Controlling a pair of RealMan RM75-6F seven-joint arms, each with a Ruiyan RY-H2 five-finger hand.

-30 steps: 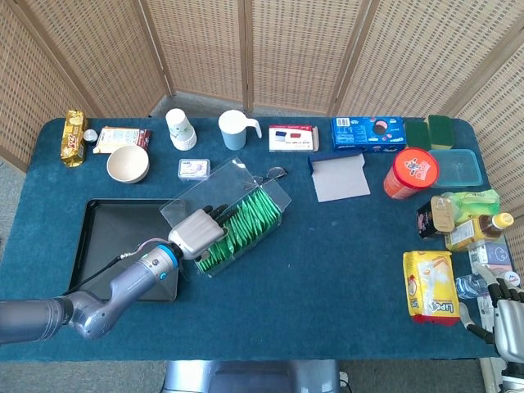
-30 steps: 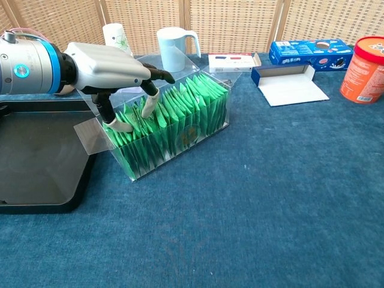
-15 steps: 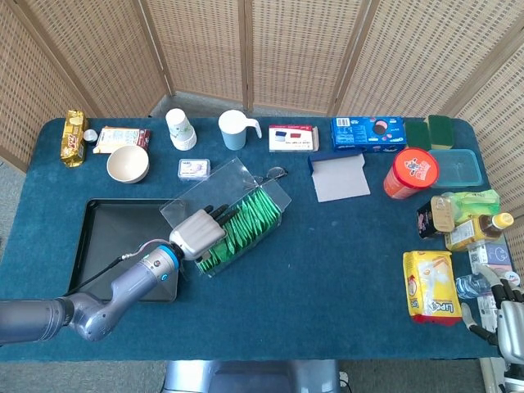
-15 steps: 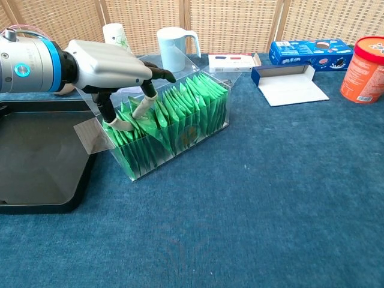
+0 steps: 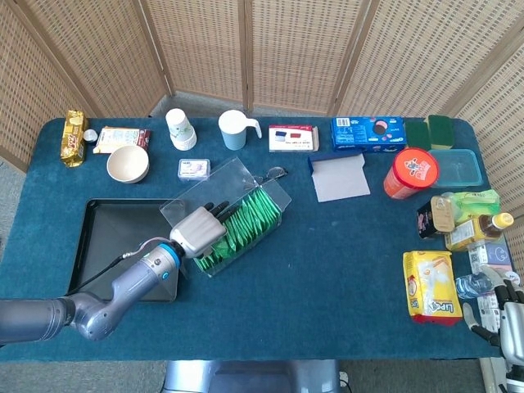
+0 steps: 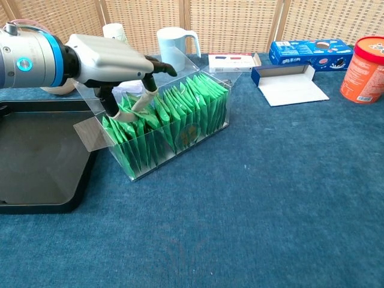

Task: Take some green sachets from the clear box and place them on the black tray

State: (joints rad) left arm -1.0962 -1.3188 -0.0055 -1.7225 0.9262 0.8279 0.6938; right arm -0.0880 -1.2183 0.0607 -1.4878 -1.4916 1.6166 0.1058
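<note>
Right hand [image 5: 512,327] cut off at 4 o'clock corner, head view. Left hand's [image 6: 111,57] fingertips [image 6: 123,114] buried among green sachets [image 6: 174,114]; hold unclear.

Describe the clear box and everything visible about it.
The clear box looks like transparent plastic, rectangular, set at an angle on the blue tabletop beside the black tray. Its lid stands open behind it. Green sachets stand packed upright in a row inside. The left hand reaches into its tray-side end, fingers among the sachets.

The left hand [image 6: 111,60] pinches with fingers curled downward, while the right hand [image 5: 509,318] hovers above the table, fingers apart.
</note>
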